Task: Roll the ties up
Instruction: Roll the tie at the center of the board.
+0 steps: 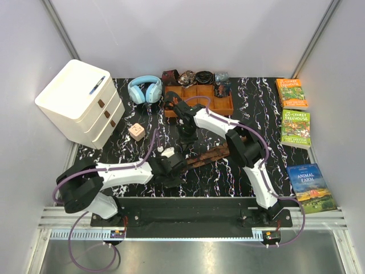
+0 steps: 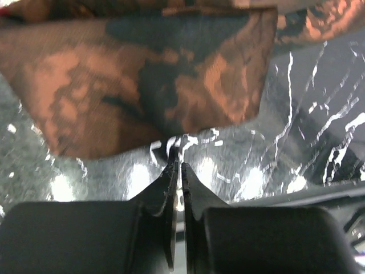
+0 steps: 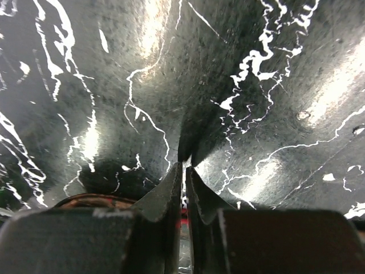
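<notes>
Black, white-veined desk (image 1: 274, 171) carries the necktie (image 1: 211, 154), its length running left to right between the arms. The left end effector (image 2: 175, 149) is nearer, pinched closed with nothing visibly held, the necktie's broad end just ahead. The right end effector (image 3: 184, 165) is closed over bare desk.

We find open table (image 1: 271, 111) between the tie (image 1: 211, 153) and the books (image 1: 295, 129) on the right, whereas the drawers (image 1: 80, 103), headphones (image 1: 145, 89), tray (image 1: 225, 111) and small cube (image 1: 137, 132) crowd the left and far edge, and the left arm (image 1: 122, 171) and right arm (image 1: 245, 145) lie across the middle beside the tie.
</notes>
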### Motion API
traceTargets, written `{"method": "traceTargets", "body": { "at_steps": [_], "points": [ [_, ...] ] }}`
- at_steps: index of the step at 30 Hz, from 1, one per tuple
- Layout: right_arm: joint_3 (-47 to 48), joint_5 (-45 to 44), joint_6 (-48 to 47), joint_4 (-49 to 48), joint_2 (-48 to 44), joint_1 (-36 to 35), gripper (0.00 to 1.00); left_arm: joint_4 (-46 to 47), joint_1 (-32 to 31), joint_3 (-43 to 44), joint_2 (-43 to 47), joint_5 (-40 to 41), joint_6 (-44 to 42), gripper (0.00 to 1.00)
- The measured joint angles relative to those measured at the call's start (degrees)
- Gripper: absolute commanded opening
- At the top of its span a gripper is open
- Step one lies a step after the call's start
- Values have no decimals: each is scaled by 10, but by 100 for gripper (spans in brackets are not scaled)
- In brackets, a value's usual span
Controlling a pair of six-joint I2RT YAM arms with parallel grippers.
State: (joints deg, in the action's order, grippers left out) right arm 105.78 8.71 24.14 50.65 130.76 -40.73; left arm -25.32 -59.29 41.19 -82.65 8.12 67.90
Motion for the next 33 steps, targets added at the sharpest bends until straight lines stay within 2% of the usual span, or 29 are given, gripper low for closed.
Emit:
{"method": "traceTargets", "body": {
  "at_steps": [11, 22, 33],
  "points": [
    [-3, 15, -15, -1, 6, -23, 13, 27, 12, 21, -39, 28, 11, 4],
    [-91, 61, -14, -48, -38, -37, 12, 59, 43, 39, -68, 42, 9, 2],
    [-125, 77, -13, -66, -57, -37, 13, 70, 46, 45, -76, 46, 5, 1]
  ]
}}
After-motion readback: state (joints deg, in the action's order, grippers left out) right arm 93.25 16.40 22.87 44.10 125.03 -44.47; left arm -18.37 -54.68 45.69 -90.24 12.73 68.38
